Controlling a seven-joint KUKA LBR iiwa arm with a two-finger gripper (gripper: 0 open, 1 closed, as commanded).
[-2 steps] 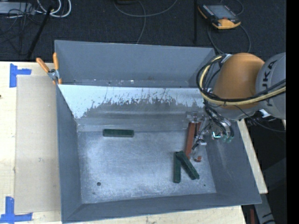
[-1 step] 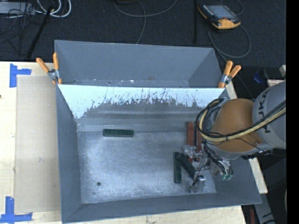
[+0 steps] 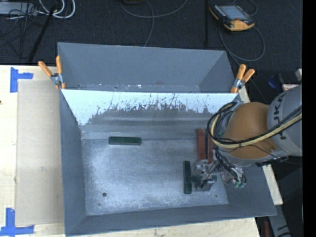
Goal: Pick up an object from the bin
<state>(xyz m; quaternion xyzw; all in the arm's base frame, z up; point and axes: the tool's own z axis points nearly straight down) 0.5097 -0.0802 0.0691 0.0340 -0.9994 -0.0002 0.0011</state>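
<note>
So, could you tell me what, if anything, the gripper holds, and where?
It cannot be told: the gripper is beside the dark bar, no grasp visible.

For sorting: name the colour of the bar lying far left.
The bar is dark green; camera view.

The grey metal bin [image 3: 143, 73] has sloping walls and a flat floor, scuffed and speckled pale, with scratch marks streaking the far wall. Four things lie on the floor. Toward ten o'clock from the floor's middle, a dark green flat bar [image 3: 125, 141] lies crosswise near the foot of the far wall, well apart from the rest. Toward two o'clock, a reddish-brown bar [image 3: 201, 143] lies with its length running twelve to six, close to the right wall. Near it, toward four o'clock, a slim dark bar [image 3: 187, 177] lies the same way. Toward eight o'clock sits a small dark speck [image 3: 104, 195], too small to identify.
</note>
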